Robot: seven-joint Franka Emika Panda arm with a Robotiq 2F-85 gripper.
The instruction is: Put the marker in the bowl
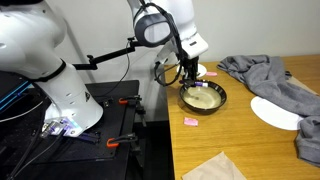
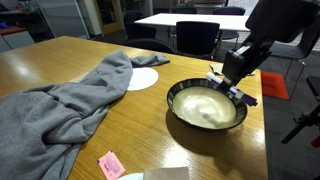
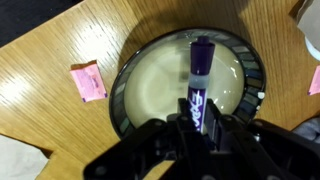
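Note:
The bowl, dark outside and cream inside, sits on the wooden table in both exterior views [image 1: 203, 97] [image 2: 207, 105] and fills the wrist view [image 3: 150, 85]. My gripper [image 3: 196, 122] is shut on the marker [image 3: 197, 85], a purple pen with white print, which points out over the bowl's cream inside. In the exterior views the gripper [image 1: 190, 72] [image 2: 236, 75] hangs just above the bowl's rim. The marker is visible in the exterior views.
A grey cloth [image 2: 70, 100] lies spread on the table beside a flat white plate [image 1: 275, 112]. A small pink square piece [image 3: 87, 80] lies on the table near the bowl. The table's edge runs close to the bowl [image 1: 172, 120].

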